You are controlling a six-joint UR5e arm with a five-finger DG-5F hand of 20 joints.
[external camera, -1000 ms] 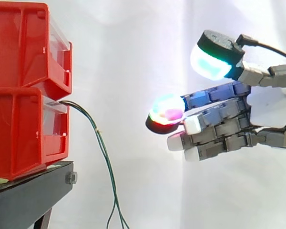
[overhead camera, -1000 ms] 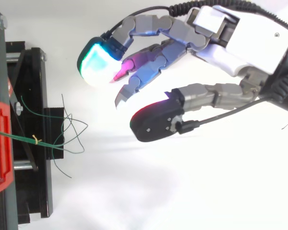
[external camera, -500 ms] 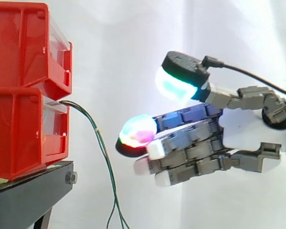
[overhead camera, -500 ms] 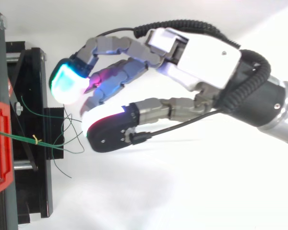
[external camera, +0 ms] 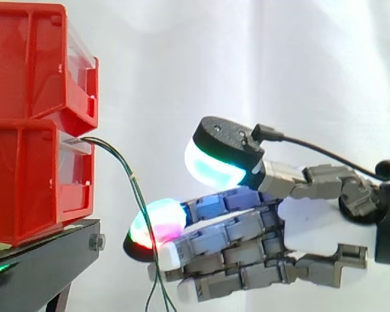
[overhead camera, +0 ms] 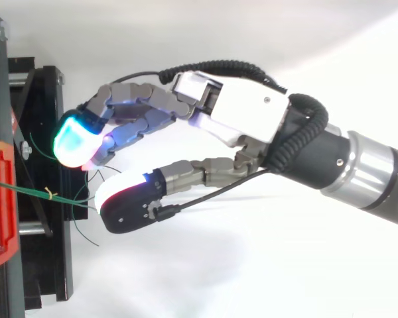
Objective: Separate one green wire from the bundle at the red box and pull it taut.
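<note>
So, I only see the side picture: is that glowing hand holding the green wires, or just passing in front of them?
Observer: From above, the hand is open. A few loops of the green wires reach between its thumb and fingers, but nothing looks pinched.
Visitor: Is it all one strand?
Observer: No. From above they fan into separate loose ends past a small yellow tie near the red box.

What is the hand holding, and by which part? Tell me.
Nothing: the hand is open, and the green wires hang ungripped beside its fingertips.
</note>
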